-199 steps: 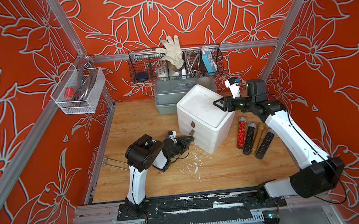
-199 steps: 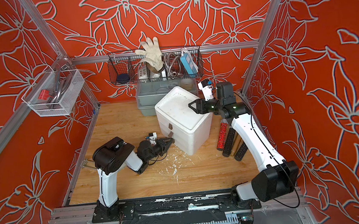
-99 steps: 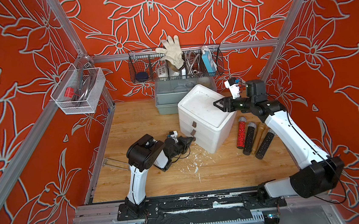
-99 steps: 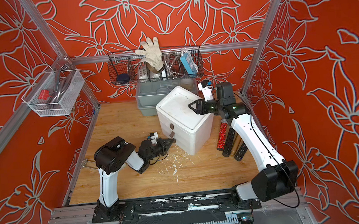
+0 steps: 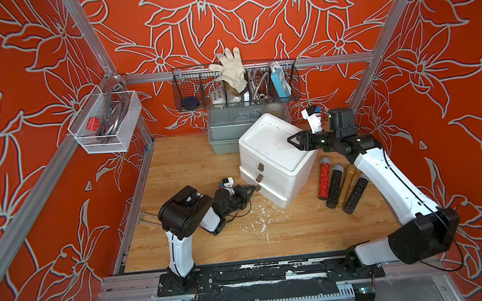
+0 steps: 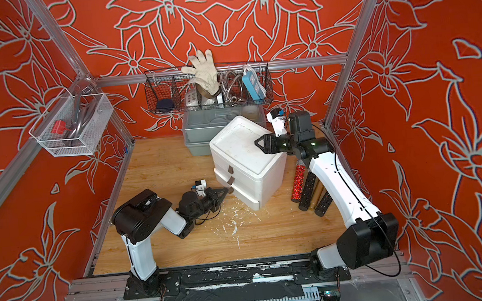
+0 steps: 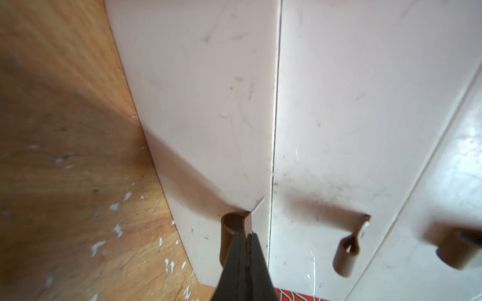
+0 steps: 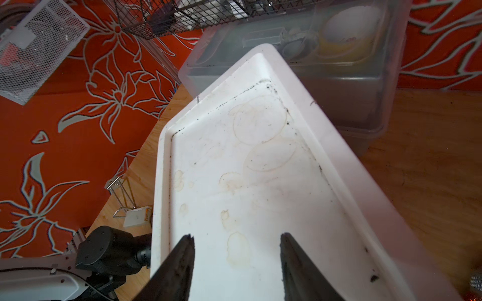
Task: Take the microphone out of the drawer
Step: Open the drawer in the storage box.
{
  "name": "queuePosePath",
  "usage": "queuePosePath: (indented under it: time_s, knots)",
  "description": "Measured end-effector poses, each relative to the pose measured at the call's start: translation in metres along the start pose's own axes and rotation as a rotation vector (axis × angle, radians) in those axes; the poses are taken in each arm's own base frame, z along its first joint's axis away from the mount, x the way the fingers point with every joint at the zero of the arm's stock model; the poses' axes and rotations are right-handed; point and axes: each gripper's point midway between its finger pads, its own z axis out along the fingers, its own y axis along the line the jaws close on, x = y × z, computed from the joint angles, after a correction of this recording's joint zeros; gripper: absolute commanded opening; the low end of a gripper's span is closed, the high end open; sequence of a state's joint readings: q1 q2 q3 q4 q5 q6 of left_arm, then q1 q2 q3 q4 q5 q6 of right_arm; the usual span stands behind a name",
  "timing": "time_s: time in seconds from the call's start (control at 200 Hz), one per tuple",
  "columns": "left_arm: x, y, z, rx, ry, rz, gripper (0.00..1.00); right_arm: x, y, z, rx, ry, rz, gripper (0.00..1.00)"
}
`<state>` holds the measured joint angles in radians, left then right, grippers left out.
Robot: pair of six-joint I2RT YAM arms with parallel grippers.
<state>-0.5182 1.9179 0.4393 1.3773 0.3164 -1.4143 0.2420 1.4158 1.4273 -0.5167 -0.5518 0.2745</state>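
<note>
In both top views the left pincer (image 5: 252, 189) (image 6: 225, 192) lies low on the table (image 5: 193, 167), its tips at the front of the lowest drawer (image 5: 270, 193) of the white drawer unit (image 5: 275, 151). The drawer's inside is hidden, so any microphone in it cannot be seen. Four microphones (image 5: 334, 184) lie side by side on the table on the unit's far side, well apart from that pincer. The right pincer (image 5: 291, 141) hovers over the unit's top.

In the left wrist view, the left pincer (image 7: 246, 239) is clamped on the lowest drawer's brown pull tab (image 7: 229, 234).

In the right wrist view, the right pincer (image 8: 237, 250) has its jaws apart and holds nothing, just above the stained top.
</note>
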Motion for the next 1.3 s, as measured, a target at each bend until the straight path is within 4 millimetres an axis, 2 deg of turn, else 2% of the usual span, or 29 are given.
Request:
queuePosePath:
  time_s: [0.145, 0.265, 0.5, 0.636, 0.771, 0.906, 0.946, 0.996, 1.046, 1.126, 1.221, 1.301]
  knots:
    - [-0.001, 0.005, -0.018, -0.02, -0.011, -0.007, 0.0, 0.005, -0.014, 0.008, 0.051, 0.017, 0.021, 0.56]
    - [-0.002, 0.004, -0.034, -0.02, -0.017, -0.011, 0.0, 0.003, -0.018, 0.008, 0.076, 0.009, 0.028, 0.56]
    - [-0.006, 0.015, -0.08, -0.054, -0.043, -0.024, 0.0, -0.004, -0.024, 0.013, 0.099, -0.018, 0.04, 0.56]
    - [-0.005, 0.012, -0.099, -0.069, -0.053, -0.009, 0.0, -0.008, -0.026, 0.016, 0.105, -0.031, 0.046, 0.56]
    - [-0.005, -0.002, -0.122, -0.08, -0.087, 0.041, 0.0, -0.009, -0.027, 0.02, 0.103, -0.033, 0.046, 0.56]
    - [-0.016, -0.05, -0.158, 0.018, -0.208, 0.169, 0.0, -0.009, -0.028, 0.022, 0.106, -0.03, 0.046, 0.56]
    - [-0.017, -0.057, -0.168, 0.035, -0.235, 0.19, 0.0, -0.009, -0.028, 0.022, 0.106, -0.03, 0.046, 0.56]
    - [-0.017, -0.062, -0.179, 0.049, -0.262, 0.206, 0.08, -0.009, -0.028, 0.022, 0.105, -0.03, 0.047, 0.56]
    - [-0.016, -0.055, -0.185, 0.029, -0.271, 0.202, 0.18, -0.01, -0.028, 0.022, 0.105, -0.03, 0.048, 0.56]
    - [-0.013, -0.03, -0.188, -0.061, -0.265, 0.179, 0.3, -0.01, -0.028, 0.022, 0.107, -0.021, 0.051, 0.56]
    - [-0.012, -0.001, -0.188, -0.18, -0.242, 0.15, 0.4, -0.008, -0.026, 0.023, 0.108, -0.005, 0.052, 0.56]
    - [-0.013, 0.019, -0.183, -0.278, -0.208, 0.109, 0.43, -0.005, -0.022, 0.024, 0.108, 0.015, 0.043, 0.56]
